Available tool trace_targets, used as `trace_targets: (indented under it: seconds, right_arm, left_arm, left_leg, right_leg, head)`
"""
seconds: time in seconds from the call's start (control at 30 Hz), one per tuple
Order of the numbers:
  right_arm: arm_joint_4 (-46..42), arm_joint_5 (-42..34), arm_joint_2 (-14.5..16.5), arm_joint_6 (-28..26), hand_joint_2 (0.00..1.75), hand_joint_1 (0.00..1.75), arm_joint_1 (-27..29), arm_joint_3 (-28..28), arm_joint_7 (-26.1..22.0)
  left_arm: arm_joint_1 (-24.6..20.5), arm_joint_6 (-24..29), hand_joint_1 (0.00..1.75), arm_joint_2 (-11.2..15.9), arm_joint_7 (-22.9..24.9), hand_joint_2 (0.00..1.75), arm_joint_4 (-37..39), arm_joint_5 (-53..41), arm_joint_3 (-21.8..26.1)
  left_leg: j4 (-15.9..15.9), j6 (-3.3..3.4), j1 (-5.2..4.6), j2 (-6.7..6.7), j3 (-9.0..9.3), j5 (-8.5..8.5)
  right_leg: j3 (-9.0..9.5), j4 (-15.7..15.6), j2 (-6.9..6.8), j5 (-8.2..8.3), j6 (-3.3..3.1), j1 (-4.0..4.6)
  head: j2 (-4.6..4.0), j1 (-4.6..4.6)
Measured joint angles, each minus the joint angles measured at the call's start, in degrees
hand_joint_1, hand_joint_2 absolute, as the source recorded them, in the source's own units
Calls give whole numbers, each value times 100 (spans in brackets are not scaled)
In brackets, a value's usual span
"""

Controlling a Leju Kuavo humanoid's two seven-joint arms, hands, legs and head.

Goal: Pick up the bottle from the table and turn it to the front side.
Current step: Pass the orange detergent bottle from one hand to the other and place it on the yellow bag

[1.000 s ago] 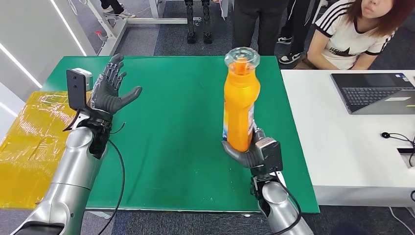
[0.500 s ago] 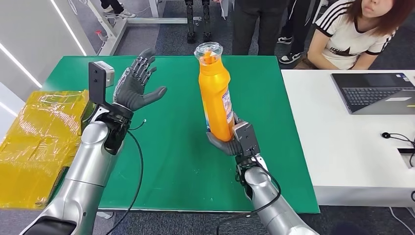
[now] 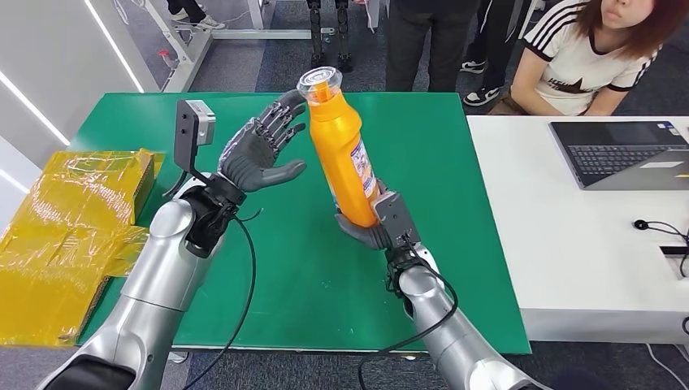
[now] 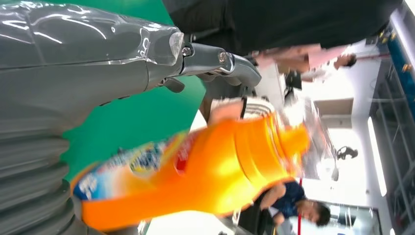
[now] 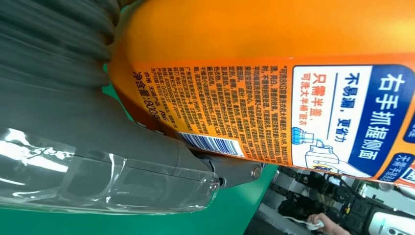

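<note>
One orange bottle [image 3: 343, 154] stands raised above the green table [image 3: 455, 203], long axis near upright with its cap tipped toward the left robot hand [image 3: 260, 150], whose spread, empty fingers wait just beside its neck, while the right robot hand [image 3: 372, 223] clasps its base.

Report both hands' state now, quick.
Left hand: open, fingers spread, holding nothing, close beside the bottle.
Right hand: holding the orange detergent bottle at its base, above the green table.
</note>
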Motion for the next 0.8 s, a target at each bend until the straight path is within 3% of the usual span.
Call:
trace_targets:
  seconds: [0.8]
  right_arm:
    - [554,831,462,-322,175,175,-398,386,175]
  left_arm:
    - [-485,350,0,-141,92,175,318,-149,-385]
  left_leg:
    - [0,0,1,1,1,0]
  right_leg:
    - [-2,2,1,0,0,0]
  head:
    - [0,0]
